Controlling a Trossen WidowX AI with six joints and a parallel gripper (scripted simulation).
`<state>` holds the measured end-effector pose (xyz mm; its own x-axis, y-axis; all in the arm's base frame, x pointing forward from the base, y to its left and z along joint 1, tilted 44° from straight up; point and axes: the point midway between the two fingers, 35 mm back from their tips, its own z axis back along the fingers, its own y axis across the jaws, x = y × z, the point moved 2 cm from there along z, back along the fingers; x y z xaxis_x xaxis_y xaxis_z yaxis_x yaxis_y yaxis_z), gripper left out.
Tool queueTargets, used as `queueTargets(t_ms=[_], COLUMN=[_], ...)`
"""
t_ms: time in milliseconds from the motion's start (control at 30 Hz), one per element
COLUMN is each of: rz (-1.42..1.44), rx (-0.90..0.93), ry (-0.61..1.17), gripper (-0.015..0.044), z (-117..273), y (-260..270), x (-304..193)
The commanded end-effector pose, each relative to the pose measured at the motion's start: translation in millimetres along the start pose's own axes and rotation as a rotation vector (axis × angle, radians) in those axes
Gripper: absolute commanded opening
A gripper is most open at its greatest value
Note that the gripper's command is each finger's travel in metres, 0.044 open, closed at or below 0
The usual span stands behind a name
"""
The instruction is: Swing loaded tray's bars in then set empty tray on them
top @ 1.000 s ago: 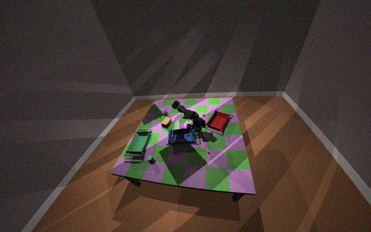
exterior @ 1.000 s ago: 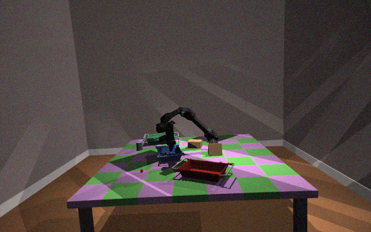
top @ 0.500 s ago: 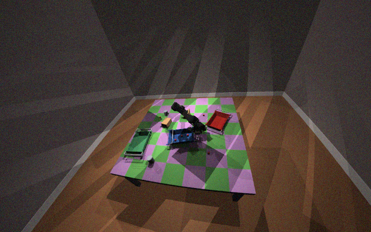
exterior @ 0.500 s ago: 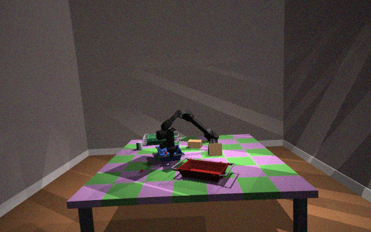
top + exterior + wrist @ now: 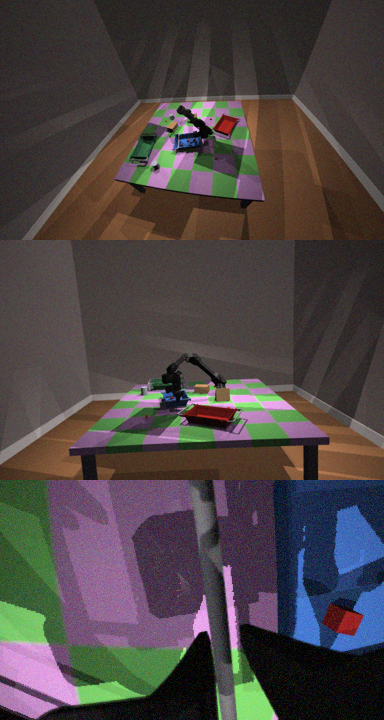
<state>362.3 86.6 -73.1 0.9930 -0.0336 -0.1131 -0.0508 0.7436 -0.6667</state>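
The blue tray [image 5: 184, 145] [image 5: 174, 403] [image 5: 286, 540], loaded with small red blocks [image 5: 187, 140] [image 5: 171, 398] [image 5: 342, 619], stands near the middle of the table [image 5: 201, 181] [image 5: 198, 444] [image 5: 90, 565]. In the top view, the bar [image 5: 178, 142] at its end toward the left edge of the table lies in across the opening, so that half of the swinging looks done. The other bar [image 5: 212, 555] is outside the tray, and the hand [image 5: 204, 136] [image 5: 177, 397] [image 5: 223, 632] is down at it, its fingers narrowly apart on either side of the bar without clamping it. Swinging this bar in seems to be the step now in hand.

The stacking is all left to do: the red tray [image 5: 226, 124] [image 5: 209, 413] sits by the right edge and the green tray [image 5: 143, 147] [image 5: 159, 384] by the left edge, both apparently without load. Which one is meant, I cannot tell; neither is on the bars
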Motion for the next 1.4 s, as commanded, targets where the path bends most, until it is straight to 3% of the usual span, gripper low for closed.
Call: queueTargets(t_ms=[0,367,700,1100,1367], rz=[-0.006,-0.005,-0.005,-0.005,-0.003], rx=[-0.006,-0.007,-0.01,-0.008,-0.011], ry=[-0.008,-0.007,-0.007,-0.007,-0.013], gripper=[0.008,0.008,0.008,0.008,0.008], z=[14.1,19.9,0.1,47.4,39.7], y=[-11.1,-41.9,-69.4,-62.2,-63.6], x=[1.8,1.7,1.7,3.7,4.2])
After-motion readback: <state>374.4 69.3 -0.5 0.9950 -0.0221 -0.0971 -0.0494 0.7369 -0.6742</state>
